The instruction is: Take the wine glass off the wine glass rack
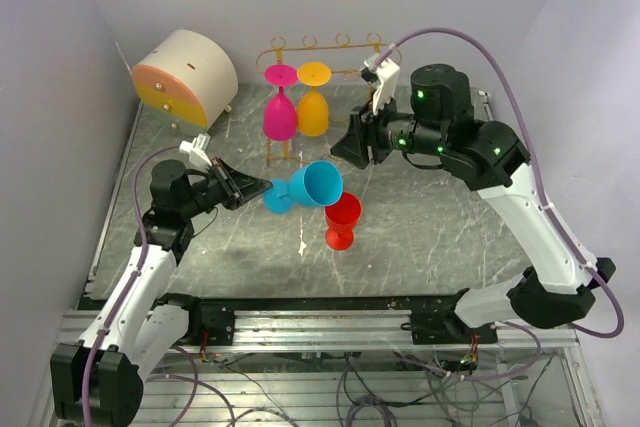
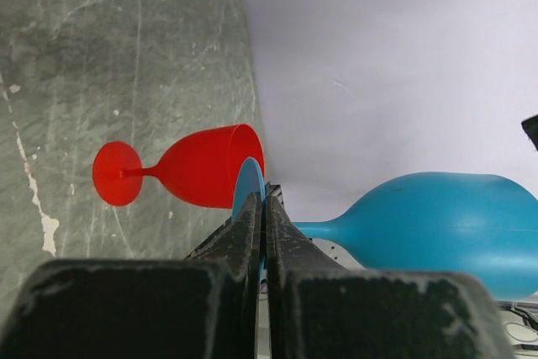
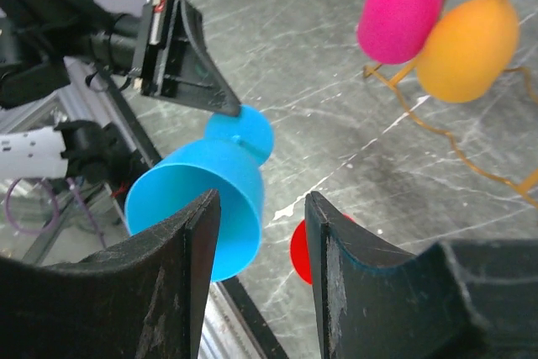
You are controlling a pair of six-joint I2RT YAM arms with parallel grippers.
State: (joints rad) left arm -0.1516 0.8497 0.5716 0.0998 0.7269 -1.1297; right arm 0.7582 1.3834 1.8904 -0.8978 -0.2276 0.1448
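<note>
Jaws of the left gripper (image 1: 262, 189) were pinched tight on the round foot of a blue plastic wine glass (image 1: 318, 185). It was held clear of the grey marbled table (image 1: 450, 232), on its side, with its open mouth turned toward the right arm. From the left wrist, that foot showed only as a thin edge between the black fingers (image 2: 249, 233), and the bowl (image 2: 437, 229) was cut off at the right edge of the picture. Behind and to the left sat a cream round drawer box (image 1: 185, 77).

At the back stood the golden-yellow wire wine glass rack (image 1: 322, 45). A pink wine glass (image 1: 279, 112) and an orange wine glass (image 1: 313, 107) hung side by side from its rail, bowls down.

A red plastic wine glass (image 1: 342, 219) stood on the table just below the blue one. The right wrist camera saw only a sliver of it (image 3: 299, 251) behind a finger.

Further right, the right gripper (image 1: 348, 150) hovered with its jaws spread apart, gripping nothing. It pointed toward the blue glass and stood apart from it.
</note>
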